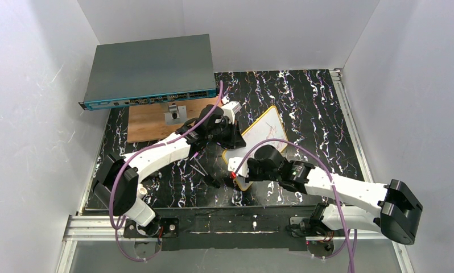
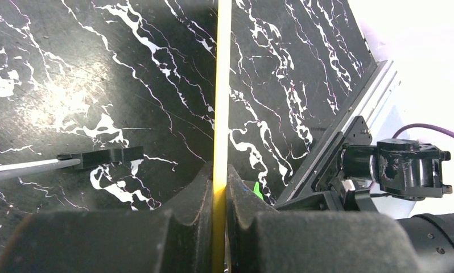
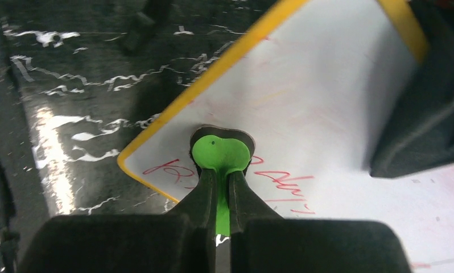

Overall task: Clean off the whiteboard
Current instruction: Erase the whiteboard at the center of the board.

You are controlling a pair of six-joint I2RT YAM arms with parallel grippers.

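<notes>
**A:** Since the left gripper [image 2: 219,177] meets the whiteboard [image 2: 220,85] edge-on, what can you make out there?

**B:** Only the yellow-orange rim, a thin line running straight out from between the jaws, which are clamped on it. The board's face is hidden in that view. Left of those jaws a small black block [image 2: 102,157] sits on a metal rod, but I cannot tell what it is.

**A:** And the right gripper [image 3: 222,182]?

**B:** Its jaws are closed on a green eraser [image 3: 220,152]. The rounded head sits just ahead of the fingertips, against the white face near a corner. Red handwriting [image 3: 281,182] runs out to both sides of the jaws and is partly covered. Right of them a dark, blurred bulk cuts off the board.

**A:** The surroundings?

**B:** A black marbled tabletop [image 1: 310,108] with white veins, and white walls [image 1: 37,114] close around it. From above, the board lies skewed mid-table between the two grippers. Beyond the left jaws are a wooden board [image 1: 148,124] and a grey network switch [image 1: 151,68] overlapping it.
</notes>
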